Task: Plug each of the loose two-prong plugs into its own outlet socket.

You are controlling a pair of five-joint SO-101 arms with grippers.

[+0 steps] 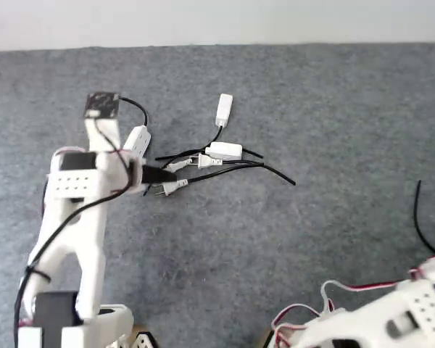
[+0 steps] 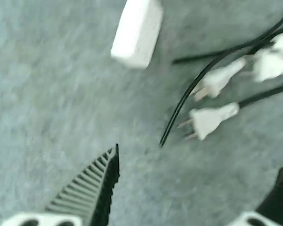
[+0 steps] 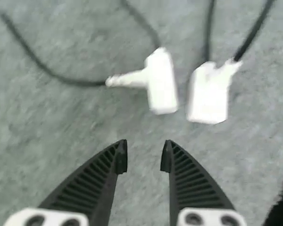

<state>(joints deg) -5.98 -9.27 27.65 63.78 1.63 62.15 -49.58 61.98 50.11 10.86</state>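
Several white two-prong plugs on black cords lie mid-table: one plug (image 1: 175,187) (image 2: 208,120) nearest my left gripper, another (image 1: 178,166) (image 2: 218,79) just beyond it. White outlet sockets lie around them: one (image 1: 137,139) (image 2: 137,31) beside the left arm, one (image 1: 225,151) in the tangle, one (image 1: 224,109) farther back. My left gripper (image 1: 148,177) (image 2: 203,160) hovers open just short of the nearest plug, holding nothing. My right gripper (image 3: 142,151) stands narrowly open over the carpet, empty, short of two white socket blocks (image 3: 159,85) (image 3: 209,94) on black cords.
Grey carpet (image 1: 312,239) covers the table. Black cords (image 1: 268,170) trail right from the plug tangle. A loose black cable (image 1: 416,214) lies near the right arm (image 1: 413,308) at the front right corner. A pale wall runs along the back edge.
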